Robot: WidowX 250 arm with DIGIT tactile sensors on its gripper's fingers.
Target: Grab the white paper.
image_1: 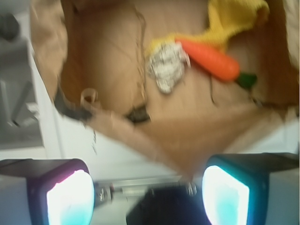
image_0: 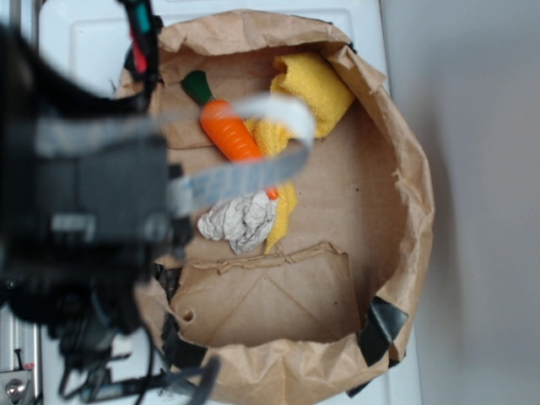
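— Well, going left to right, what does the overhead view show?

— At far left my arm is a dark blur over the white surface, partly hiding the rim of the brown paper bag. My gripper is best seen from the wrist view: its two fingers stand wide apart along the bottom edge, nothing between them, gripping nothing.

— And the white paper?

— On the bag's floor, toward the left of its middle. The white paper is a crumpled greyish wad lying against the yellow cloth, with the tip of the orange toy carrot just above it.

— How does it sit relative to your hand?

— Apart from it. In the wrist view the white paper lies well above the fingers, beyond the bag's near wall, roughly over the gap but closer to the right finger. The carrot slants off to the wad's right; the cloth is bunched behind both.

— Contact?

— None.
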